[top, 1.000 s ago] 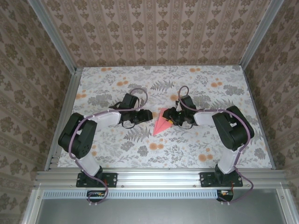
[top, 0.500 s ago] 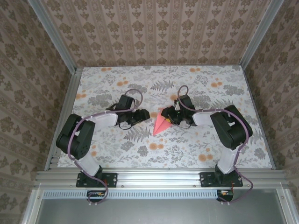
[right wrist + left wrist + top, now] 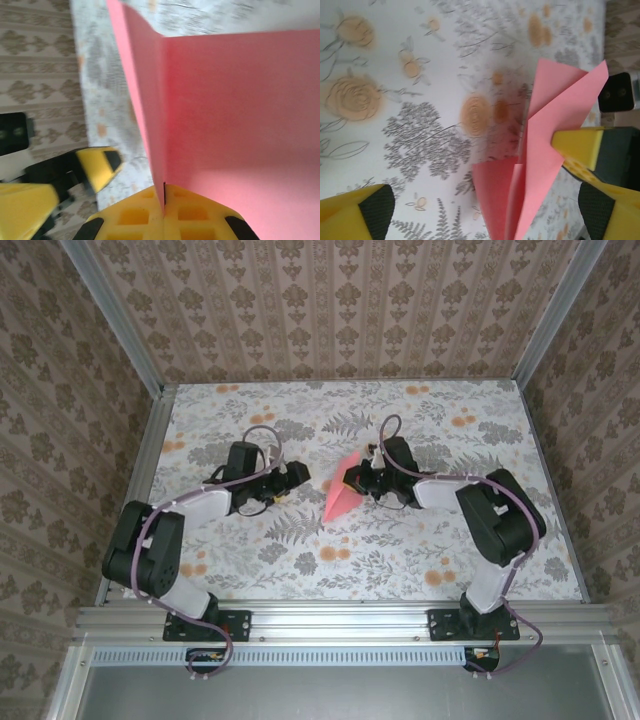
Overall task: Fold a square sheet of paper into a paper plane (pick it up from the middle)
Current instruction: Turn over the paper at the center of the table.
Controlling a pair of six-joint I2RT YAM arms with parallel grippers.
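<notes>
Beige damask wallpaper covers the walls (image 3: pixel 330 310) that close in three sides of the workspace, with an aluminium frame (image 3: pixel 340 618) across the near edge. Inside lies the counter (image 3: pixel 420 555), covered by a cloth printed with grey ferns and orange flowers.

Both black-and-white arms reach inward from their bases. The left arm (image 3: pixel 190 508) bends toward the middle from the left, and the right arm (image 3: pixel 490 508) does so from the right, so their wrists face each other near the middle of the counter.

Between them is the salmon-pink sheet of paper (image 3: pixel 341 497), creased into a pointed, dart-like shape with a central fold. Its narrow end points toward the near edge and its wider end is raised at the right wrist. The left wrist view shows its shadow on the cloth below. Whether the tip touches the counter cannot be told.

The right tool (image 3: pixel 164 202) is clamped tight on the paper: its yellow fingers (image 3: pixel 135 217) meet with only the folded edge pinched between them, one flap standing up and the other spreading to the right.

The left tool (image 3: pixel 291 474) sits just left of the paper, apart from it, jaws spread wide and holding nothing. Its yellow fingertips (image 3: pixel 357 215) sit at both lower corners of its own camera view.
</notes>
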